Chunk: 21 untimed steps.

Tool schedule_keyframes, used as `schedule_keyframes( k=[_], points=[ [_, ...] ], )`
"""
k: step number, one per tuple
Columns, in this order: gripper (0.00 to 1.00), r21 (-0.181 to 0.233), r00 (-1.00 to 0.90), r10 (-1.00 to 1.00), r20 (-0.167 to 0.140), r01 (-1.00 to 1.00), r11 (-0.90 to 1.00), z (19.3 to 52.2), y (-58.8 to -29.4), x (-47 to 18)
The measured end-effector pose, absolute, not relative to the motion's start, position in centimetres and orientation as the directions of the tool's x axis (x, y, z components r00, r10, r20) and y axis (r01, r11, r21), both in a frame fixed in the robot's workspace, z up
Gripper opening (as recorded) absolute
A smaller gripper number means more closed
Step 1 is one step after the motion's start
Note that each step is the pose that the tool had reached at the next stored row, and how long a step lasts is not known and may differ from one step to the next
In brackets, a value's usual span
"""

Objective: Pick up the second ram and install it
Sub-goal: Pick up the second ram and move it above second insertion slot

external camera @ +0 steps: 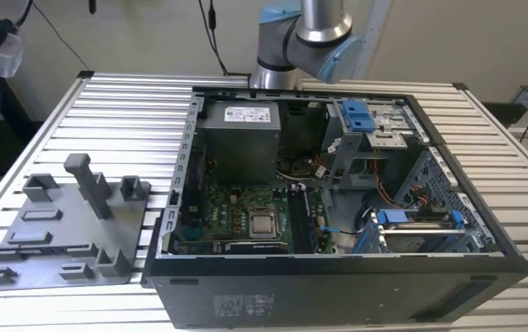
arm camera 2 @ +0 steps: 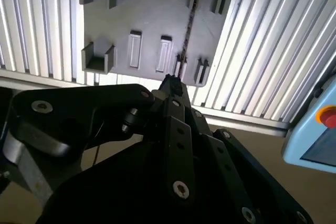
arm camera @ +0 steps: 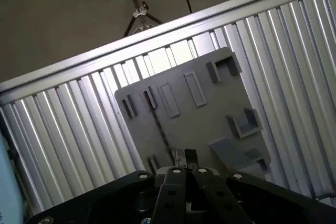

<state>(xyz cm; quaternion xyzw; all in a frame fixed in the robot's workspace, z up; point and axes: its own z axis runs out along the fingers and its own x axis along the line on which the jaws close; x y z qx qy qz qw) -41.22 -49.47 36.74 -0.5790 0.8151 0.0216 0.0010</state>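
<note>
**Gripper hangs above the tray holding the second ram**

Both wrist views look down past the dark gripper onto a grey tray; its fingers look drawn together, with nothing between them. The second ram stands on its long edge in the tray, seen as a thin dark strip between small slotted posts; this likely leaves its top edge free to be pinched from above. The gripper's tip lines up with one end of that strip but is well apart from it. The tray rests on a slatted metal table, on the exterior view's left of an open computer case; the arm rises at the table's far side, behind the case. The pick-up is not yet begun.
</note>
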Motion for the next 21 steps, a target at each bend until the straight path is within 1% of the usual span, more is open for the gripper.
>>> schedule_keyframes(
  k=[9,21],
  points=[
    [0.11,0.031,-0.221,-0.975,-0.029,-0.975,0.22,36.74,-49.47,-41.22],
    [0.11,0.015,-0.078,-0.996,-0.036,-0.997,0.078,36.75,-49.47,-41.23]
  ],
)
